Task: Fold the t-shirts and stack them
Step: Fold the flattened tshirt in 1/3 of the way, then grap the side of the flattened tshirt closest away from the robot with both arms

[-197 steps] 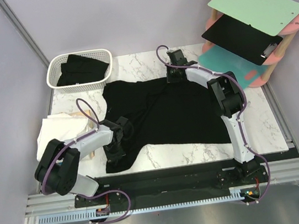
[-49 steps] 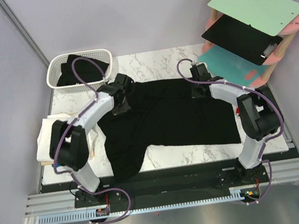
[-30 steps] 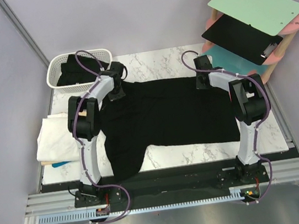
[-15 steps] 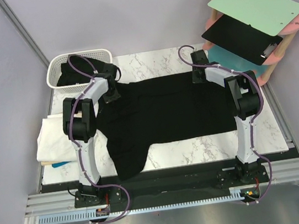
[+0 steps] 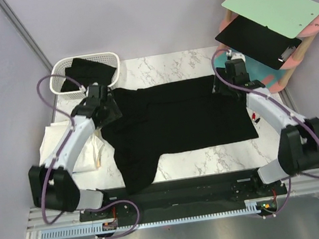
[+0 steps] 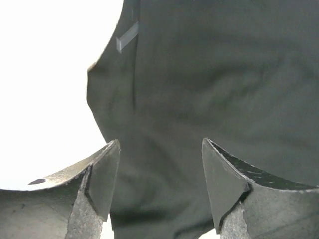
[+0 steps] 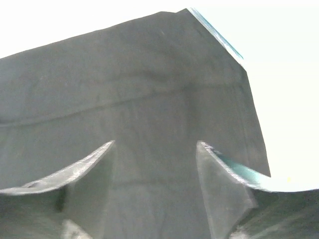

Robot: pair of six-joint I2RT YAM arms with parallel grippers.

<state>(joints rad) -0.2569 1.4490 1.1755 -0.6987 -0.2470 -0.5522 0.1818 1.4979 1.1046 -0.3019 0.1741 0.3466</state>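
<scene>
A black t-shirt (image 5: 177,117) lies flat across the marble table, one sleeve hanging toward the near edge. My left gripper (image 5: 105,106) hovers over its far left corner. In the left wrist view that gripper (image 6: 160,144) is open, with only the dark cloth (image 6: 209,74) below it. My right gripper (image 5: 223,85) is over the far right corner. In the right wrist view it (image 7: 155,144) is also open above the cloth (image 7: 139,99), holding nothing. White and cream t-shirts (image 5: 56,143) are piled at the table's left edge. More black t-shirts (image 5: 90,70) lie in the basket.
A white lattice basket (image 5: 59,80) stands at the far left. At the far right is a pink tiered shelf holding a green board (image 5: 274,5) and a black board (image 5: 255,40). Grey walls enclose the table on three sides.
Both grippers were shut at the shirt's far corners and have now opened and let go. Both arms have swung outward and back a little. The shirt lies where it was.
</scene>
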